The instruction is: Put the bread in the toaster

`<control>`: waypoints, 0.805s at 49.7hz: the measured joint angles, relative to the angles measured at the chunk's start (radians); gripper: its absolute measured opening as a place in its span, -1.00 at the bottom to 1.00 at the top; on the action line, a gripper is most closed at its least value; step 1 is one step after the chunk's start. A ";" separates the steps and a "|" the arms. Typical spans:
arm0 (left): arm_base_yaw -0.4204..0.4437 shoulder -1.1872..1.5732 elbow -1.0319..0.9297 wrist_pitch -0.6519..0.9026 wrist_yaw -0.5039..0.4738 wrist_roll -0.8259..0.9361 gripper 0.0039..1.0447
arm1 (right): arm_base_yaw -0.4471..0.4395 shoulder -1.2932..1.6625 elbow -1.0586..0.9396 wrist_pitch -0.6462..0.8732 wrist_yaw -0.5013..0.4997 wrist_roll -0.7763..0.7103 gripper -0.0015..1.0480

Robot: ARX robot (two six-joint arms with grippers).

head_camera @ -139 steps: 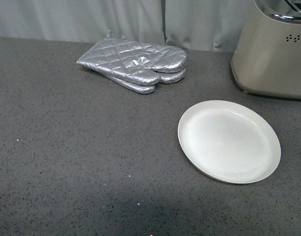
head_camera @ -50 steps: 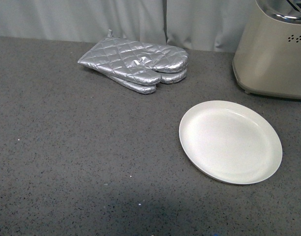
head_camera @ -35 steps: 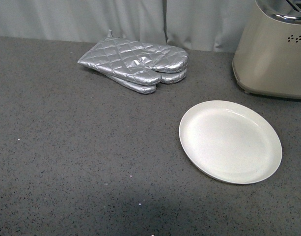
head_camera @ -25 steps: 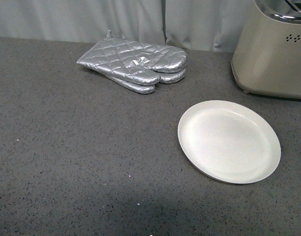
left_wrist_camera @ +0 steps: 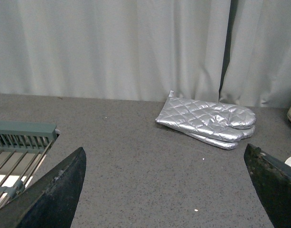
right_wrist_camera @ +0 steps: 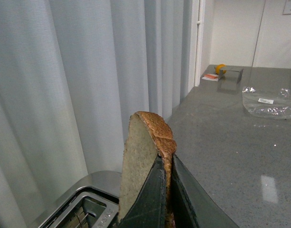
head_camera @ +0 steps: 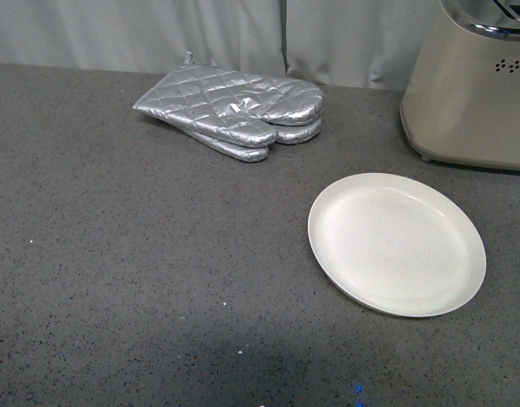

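So the pickup part looks done. In the right wrist view the right gripper (right_wrist_camera: 165,190) is clamped on the bread (right_wrist_camera: 144,156), holding the slice upright by its edge with the crust showing along one side and the speckled crumb facing out. Just below it you can see the chrome slotted top of the toaster (right_wrist_camera: 83,204), so the slice seems to be hanging above the toaster and a bit off to the side of the slots, not in one yet.

From the front, the white plate (head_camera: 395,244) sits empty on the near right of the grey countertop (head_camera: 141,280), with the toaster's cream body at the far right corner. The silver oven mitts (head_camera: 234,110) are stacked further back, left of the plate, well apart from everything. Neither arm shows in that view.

The left gripper (left_wrist_camera: 169,190) has its fingers spread wide apart, holding nothing, just looking out over the counter toward the mitts. There's some kind of green rack (left_wrist_camera: 22,147) at the edge of its view.

What's left, I'd say: line the slice up over a slot, lower it in, let go. I can't tell from here how well it's lined up.
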 joint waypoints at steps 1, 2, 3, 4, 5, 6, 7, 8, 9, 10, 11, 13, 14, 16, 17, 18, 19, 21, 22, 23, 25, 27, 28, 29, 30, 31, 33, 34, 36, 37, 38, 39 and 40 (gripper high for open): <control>0.000 0.000 0.000 0.000 0.000 0.000 0.88 | 0.000 0.005 0.006 0.010 0.006 -0.011 -0.98; 0.000 0.000 0.000 0.000 0.000 0.000 0.88 | 0.000 0.007 0.008 0.008 0.011 -0.011 -0.98; 0.000 0.000 0.000 0.000 0.000 0.000 0.88 | 0.000 0.007 0.008 -0.007 0.018 -0.011 -0.98; 0.000 0.000 0.000 0.000 0.000 0.000 0.88 | 0.000 0.007 0.008 -0.006 0.023 -0.015 -0.98; 0.000 0.000 0.000 0.000 0.000 0.000 0.88 | 0.000 0.007 0.008 -0.003 0.029 -0.017 -0.98; 0.000 0.000 0.000 0.000 0.000 0.000 0.88 | 0.001 0.007 0.008 -0.008 0.031 -0.016 -0.98; 0.000 0.000 0.000 0.000 0.000 0.000 0.88 | 0.002 0.007 0.008 -0.007 0.031 -0.017 -0.98; 0.000 0.000 0.000 0.000 0.000 0.000 0.88 | 0.004 0.007 0.008 0.002 0.031 -0.023 -0.98; 0.000 0.000 0.000 0.000 0.000 0.000 0.88 | 0.006 0.007 0.006 0.017 0.032 -0.027 -0.98; 0.000 0.000 0.000 0.000 0.000 0.000 0.88 | 0.008 0.007 0.004 0.026 0.034 -0.032 -0.98; 0.000 0.000 0.000 0.000 0.000 0.000 0.88 | 0.011 0.007 0.000 0.024 0.039 -0.032 -0.98; 0.000 0.000 0.000 0.000 0.000 0.000 0.88 | 0.015 0.006 -0.007 0.010 0.047 -0.029 -0.98; 0.000 0.000 0.000 0.000 0.000 0.000 0.88 | 0.018 0.006 -0.014 0.013 0.051 -0.030 -0.98; 0.000 0.000 0.000 0.000 0.000 0.000 0.88 | 0.021 0.006 -0.026 0.010 0.063 -0.028 -0.98; 0.000 0.000 0.000 0.000 0.000 0.000 0.88 | 0.024 0.006 -0.031 0.018 0.068 -0.031 -0.98; 0.000 0.000 0.000 0.000 0.000 0.000 0.88 | 0.026 0.007 -0.032 0.033 0.071 -0.039 -0.98; 0.000 0.000 0.000 0.000 0.000 0.000 0.88 | 0.027 0.007 -0.034 0.047 0.073 -0.041 -0.98; 0.000 0.000 0.000 0.000 0.000 0.000 0.88 | 0.031 0.007 -0.036 0.064 0.074 -0.055 -0.98; 0.000 0.000 0.000 0.000 0.000 0.000 0.88 | 0.032 0.007 -0.037 0.077 0.075 -0.060 -0.98; 0.000 0.000 0.000 0.000 0.000 0.000 0.88 | 0.033 0.007 -0.038 0.092 0.079 -0.071 -0.98; 0.000 0.000 0.000 0.000 0.000 0.000 0.88 | 0.034 0.010 -0.040 0.124 0.086 -0.091 -0.98; 0.000 0.000 0.000 0.000 0.000 0.000 0.88 | 0.034 0.011 -0.042 0.135 0.099 -0.106 -0.98; 0.000 0.000 0.000 0.000 0.000 0.000 0.88 | 0.034 0.013 -0.043 0.149 0.103 -0.112 -0.98; 0.000 0.000 0.000 0.000 0.000 0.000 0.88 | 0.034 0.013 -0.044 0.148 0.106 -0.111 -0.98; 0.000 0.000 0.000 0.000 0.000 0.000 0.88 | 0.034 0.013 -0.045 0.145 0.107 -0.111 -0.98; 0.000 0.000 0.000 0.000 0.000 0.000 0.88 | 0.034 0.013 -0.046 0.137 0.110 -0.111 -0.98; 0.000 0.000 0.000 0.000 0.000 0.000 0.88 | 0.034 0.015 -0.046 0.143 0.113 -0.121 -0.98; 0.000 0.000 0.000 0.000 0.000 0.000 0.88 | 0.034 0.019 -0.046 0.159 0.114 -0.133 -0.98; 0.000 0.000 0.000 0.000 0.000 0.000 0.88 | 0.034 0.024 -0.046 0.187 0.117 -0.148 -0.98; 0.000 0.000 0.000 0.000 0.000 0.000 0.88 | 0.034 0.026 -0.046 0.209 0.118 -0.155 -0.98; 0.000 0.000 0.000 0.000 0.000 0.000 0.88 | 0.034 0.028 -0.046 0.216 0.119 -0.160 -0.98; 0.000 0.000 0.000 0.000 0.000 0.000 0.88 | 0.034 0.029 -0.046 0.221 0.119 -0.166 -0.98; 0.000 0.000 0.000 0.000 0.000 0.000 0.88 | 0.034 0.030 -0.046 0.227 0.119 -0.170 -0.98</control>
